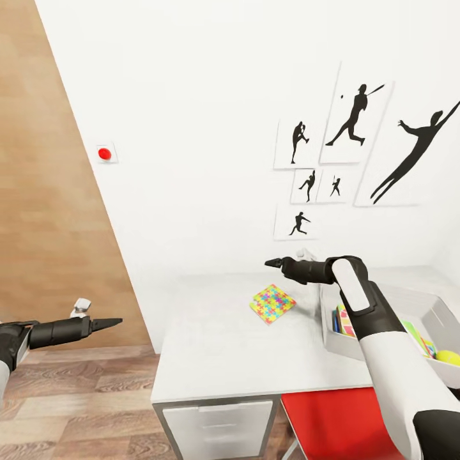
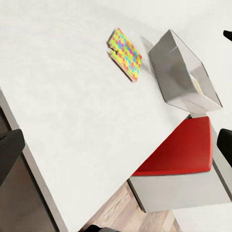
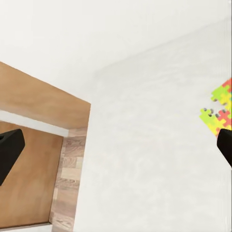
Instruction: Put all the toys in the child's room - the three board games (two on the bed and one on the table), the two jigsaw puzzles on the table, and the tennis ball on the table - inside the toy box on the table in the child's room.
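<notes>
Your right claw (image 1: 273, 262) hangs empty above the pale table (image 1: 211, 345), and the right wrist view shows its two dark fingertips spread wide apart. Below it and slightly toward you lies the last loose jigsaw puzzle (image 1: 272, 304), flat on the tabletop and apart from everything else. Off to the claw's right sits the grey toy box (image 1: 441, 306), already holding colourful toys and the tennis ball (image 1: 448, 358) at its near corner. Your left claw (image 1: 114, 322) waits well off the table's left edge, over the wood floor, also spread apart. The step in hand looks like fetching that puzzle: you need to bring the right claw down over one edge, since it lies thin and flat, then carry it rightward into the box
</notes>
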Available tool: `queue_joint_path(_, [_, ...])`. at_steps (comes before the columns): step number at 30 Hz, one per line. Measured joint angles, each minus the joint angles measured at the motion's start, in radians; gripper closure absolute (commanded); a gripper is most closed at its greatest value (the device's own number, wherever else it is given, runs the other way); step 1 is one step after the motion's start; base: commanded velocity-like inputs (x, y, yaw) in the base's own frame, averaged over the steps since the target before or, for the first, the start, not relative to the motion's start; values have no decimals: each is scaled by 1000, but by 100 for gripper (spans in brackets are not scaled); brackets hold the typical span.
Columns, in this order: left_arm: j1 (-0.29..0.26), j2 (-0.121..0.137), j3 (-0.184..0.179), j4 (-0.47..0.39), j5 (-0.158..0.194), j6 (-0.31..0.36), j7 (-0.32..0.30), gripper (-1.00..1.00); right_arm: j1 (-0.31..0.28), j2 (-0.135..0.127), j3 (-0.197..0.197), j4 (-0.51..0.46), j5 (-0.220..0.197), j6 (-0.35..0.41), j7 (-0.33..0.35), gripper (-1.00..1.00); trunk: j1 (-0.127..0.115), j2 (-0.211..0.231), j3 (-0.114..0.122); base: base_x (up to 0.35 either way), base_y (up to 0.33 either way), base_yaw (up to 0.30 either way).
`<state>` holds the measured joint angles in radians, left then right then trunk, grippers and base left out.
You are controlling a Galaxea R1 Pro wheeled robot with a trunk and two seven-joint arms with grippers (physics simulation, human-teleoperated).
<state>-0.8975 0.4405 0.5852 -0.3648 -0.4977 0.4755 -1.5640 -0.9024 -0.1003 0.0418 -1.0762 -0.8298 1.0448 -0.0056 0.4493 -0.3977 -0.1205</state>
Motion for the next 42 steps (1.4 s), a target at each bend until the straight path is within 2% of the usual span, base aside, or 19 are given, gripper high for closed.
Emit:
queue_joint_path(8, [0,0,1,0,-1,0,0,-100,0,1,-1,-5,4,1,-77,-100,0,0,0,75,98,0])
queue_joint_path(12, [0,0,1,0,-1,-1,0,-100,0,0,-1,-7,3,1,-95,-100,0,0,0,39,36,0])
queue_joint_path(26, [0,2,4,0,-2,-1,0,-100,0,1,0,-7,2,1,-109,-100,0,0,0,6,10,0])
queue_joint_path(42, [0,9,6,0,-3,-1,0,-100,-1,-1,2,-5,5,1,-110,-100,0,0,-9,59,120,0])
